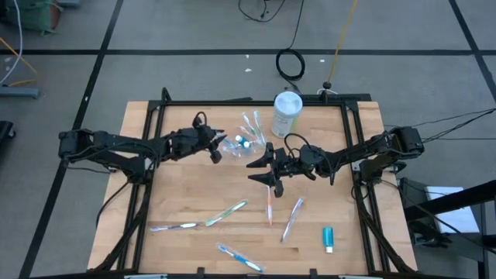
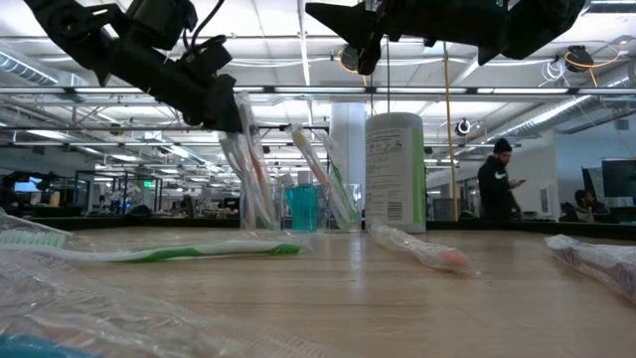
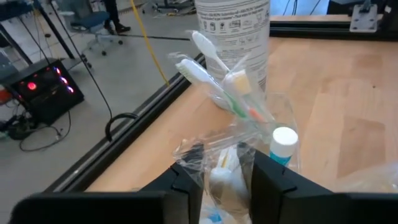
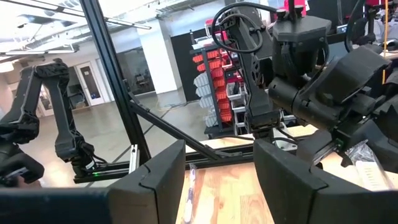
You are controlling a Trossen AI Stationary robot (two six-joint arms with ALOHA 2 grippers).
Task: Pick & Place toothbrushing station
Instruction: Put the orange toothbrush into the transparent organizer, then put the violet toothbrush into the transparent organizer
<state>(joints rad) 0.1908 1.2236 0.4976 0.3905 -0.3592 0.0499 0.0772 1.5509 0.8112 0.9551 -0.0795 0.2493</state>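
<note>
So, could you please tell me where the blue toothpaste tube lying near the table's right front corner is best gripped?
Probably across the blue toothpaste tube's flat middle, from straight above. It lies flat and alone on the table, its white cap toward the front edge, so fingers can close on its two long sides.

This is looking like a big open robotics lab: ceiling light strips (image 2: 298, 89) are glowing overhead, a person (image 2: 494, 179) is standing at far desks, red parts bins (image 4: 214, 74) are filling a rack, cables (image 1: 291, 63) are trailing over grey floor (image 1: 194, 77).
</note>
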